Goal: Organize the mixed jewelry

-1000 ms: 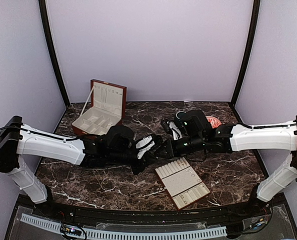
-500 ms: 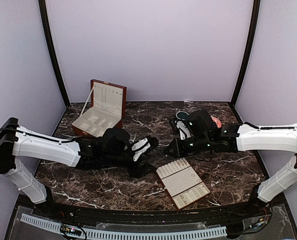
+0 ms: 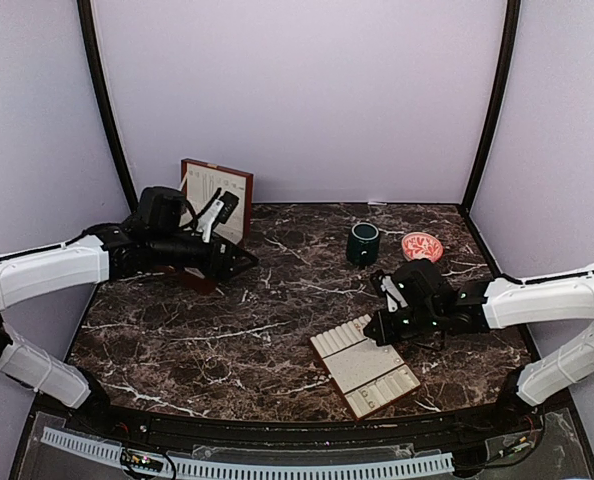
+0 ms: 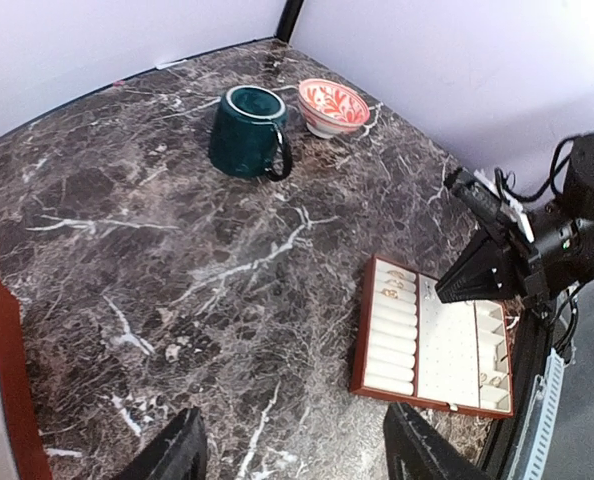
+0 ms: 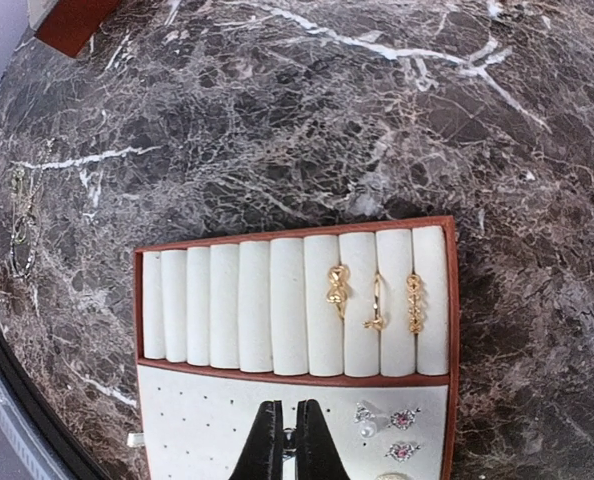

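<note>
Two very different grips: the right gripper (image 5: 287, 445) had its jaws pressed together at the bottom centre of its wrist view, tips over the dotted cream panel of the tray (image 5: 453, 320). Couldn't tell if anything tiny was pinched. Meanwhile the left gripper (image 4: 292, 455) had its jaws wide apart and empty, low in its view. Three gold rings (image 5: 338, 291) sat in the tray's right-hand rolls, with the studs (image 5: 404, 418) just below.

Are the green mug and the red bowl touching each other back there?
Apart. The top external view shows a clear gap between the mug and the bowl.
</note>
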